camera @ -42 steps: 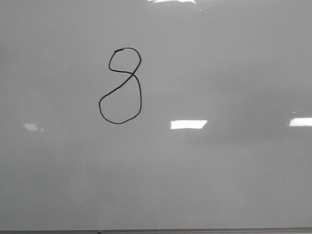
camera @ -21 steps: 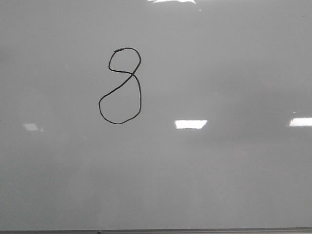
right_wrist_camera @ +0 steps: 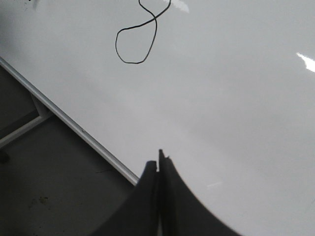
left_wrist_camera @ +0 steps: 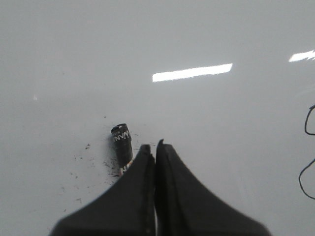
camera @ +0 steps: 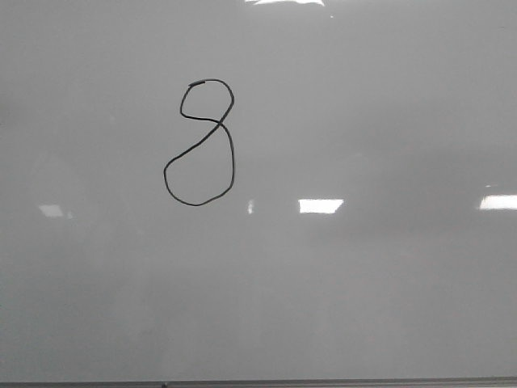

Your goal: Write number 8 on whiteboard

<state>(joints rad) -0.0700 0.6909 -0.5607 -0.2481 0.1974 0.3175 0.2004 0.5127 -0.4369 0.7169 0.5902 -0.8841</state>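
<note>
The number 8 [camera: 220, 124] is a thin black marker line with a small upper loop and a larger lower loop, left of centre on the whiteboard [camera: 363, 283]. No gripper shows in the front view. In the left wrist view my left gripper [left_wrist_camera: 156, 143] is shut, its jaws pressed together over the board. A black marker [left_wrist_camera: 122, 142] lies on the board beside the left finger, its near end hidden behind that finger. Part of the 8 [left_wrist_camera: 305, 123] shows at the view's edge. My right gripper [right_wrist_camera: 158, 160] is shut and empty near the board's edge, with the 8 [right_wrist_camera: 154, 18] beyond it.
Small ink specks [left_wrist_camera: 78, 160] dot the board around the marker. The board's metal edge strip [right_wrist_camera: 74, 125] runs diagonally in the right wrist view, with a dark surface [right_wrist_camera: 49, 196] and a pale frame bar [right_wrist_camera: 19, 129] beyond it. Bright light reflections [camera: 321, 206] lie on the board.
The 8 has not changed. The bright reflection right of the 8 has drifted slightly right, and a small new glint shows beside it.
</note>
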